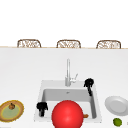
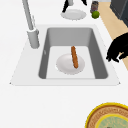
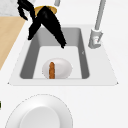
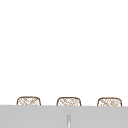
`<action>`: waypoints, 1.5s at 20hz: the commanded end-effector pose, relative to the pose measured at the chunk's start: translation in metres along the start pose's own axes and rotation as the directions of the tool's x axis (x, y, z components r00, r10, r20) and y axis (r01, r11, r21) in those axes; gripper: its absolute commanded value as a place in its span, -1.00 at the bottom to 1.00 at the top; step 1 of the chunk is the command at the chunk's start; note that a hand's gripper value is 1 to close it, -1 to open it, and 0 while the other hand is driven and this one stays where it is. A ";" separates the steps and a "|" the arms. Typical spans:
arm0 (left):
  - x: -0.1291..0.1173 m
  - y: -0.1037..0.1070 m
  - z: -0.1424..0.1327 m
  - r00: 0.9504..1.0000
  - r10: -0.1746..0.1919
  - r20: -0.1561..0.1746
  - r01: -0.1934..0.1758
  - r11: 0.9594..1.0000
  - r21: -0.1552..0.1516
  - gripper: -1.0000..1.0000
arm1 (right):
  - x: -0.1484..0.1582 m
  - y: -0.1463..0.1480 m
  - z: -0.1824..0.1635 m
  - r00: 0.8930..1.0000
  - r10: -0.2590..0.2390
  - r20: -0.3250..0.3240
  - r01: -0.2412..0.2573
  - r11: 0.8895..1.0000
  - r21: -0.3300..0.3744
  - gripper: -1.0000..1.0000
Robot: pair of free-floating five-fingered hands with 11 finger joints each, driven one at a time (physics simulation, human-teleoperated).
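My left hand point(image 1: 42, 106) hangs open over the sink's front left rim, fingers pointing down; the left side view has it at the right edge point(image 2: 117, 48). My right hand point(image 1: 88, 83) floats open above the sink's back right corner, its straight fingers angled down toward the basin point(image 3: 47, 21). Neither hand holds anything. A brown sausage point(image 2: 74, 57) lies across a small white plate point(image 2: 63, 65) on the sink floor. In the front view a large red ball point(image 1: 67, 114) covers the sink's front middle.
The faucet point(image 1: 68, 71) stands behind the basin of the white sink point(image 1: 41, 86). A yellow plate point(image 1: 11, 110) with a brown item sits on the counter at the left. A white plate point(image 1: 116, 105) and a lime point(image 1: 117, 122) are at the right.
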 end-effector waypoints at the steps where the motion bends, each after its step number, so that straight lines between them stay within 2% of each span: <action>1: 0.000 0.000 0.000 1.000 0.000 0.000 0.000 1.000 0.000 0.00 | -0.001 0.016 0.018 0.992 -0.075 0.098 0.077 0.997 -0.015 -1.00; 5: 0.000 0.000 0.000 1.000 0.000 0.000 0.000 1.000 0.000 0.00 | -0.016 0.022 0.029 0.985 -0.094 0.143 0.105 0.992 -0.074 -1.00; 6: 0.000 0.000 0.000 1.000 0.000 0.000 0.000 1.000 0.000 0.00 | -0.017 0.027 0.032 0.987 -0.083 0.134 0.091 0.994 -0.055 -1.00; 7: 0.000 0.000 0.000 1.000 0.000 0.000 0.000 1.000 0.000 0.00 | -0.006 0.021 0.024 0.990 -0.077 0.117 0.078 0.997 -0.007 -1.00; 8: 0.000 0.000 0.000 1.000 0.000 0.000 0.000 1.000 0.000 0.00 | -0.007 0.022 0.025 0.990 -0.079 0.120 0.079 0.997 -0.002 -1.00; 10: 0.000 0.000 0.000 1.000 0.000 0.000 0.000 1.000 0.000 0.00 | -0.023 0.034 0.030 0.989 -0.080 0.127 0.083 0.996 -0.017 -1.00; 11: 0.000 0.000 0.000 1.000 0.000 0.000 0.000 1.000 0.000 0.00 | -0.032 0.039 0.038 0.986 -0.084 0.143 0.093 0.994 -0.060 -1.00; 14: 0.000 0.000 0.000 1.000 0.000 0.000 0.000 1.000 0.000 0.00 | -0.047 0.041 0.045 0.976 -0.107 0.188 0.126 0.988 -0.090 -1.00; 18: 0.000 0.000 0.000 1.000 0.000 0.000 0.000 1.000 0.000 0.00 | -0.071 0.045 0.060 0.972 -0.108 0.209 0.135 0.984 -0.120 -1.00; 30: 0.000 0.000 0.000 1.000 0.000 0.000 0.000 1.000 0.000 0.00 | -0.150 0.061 0.122 0.974 -0.115 0.196 0.132 0.989 -0.074 -1.00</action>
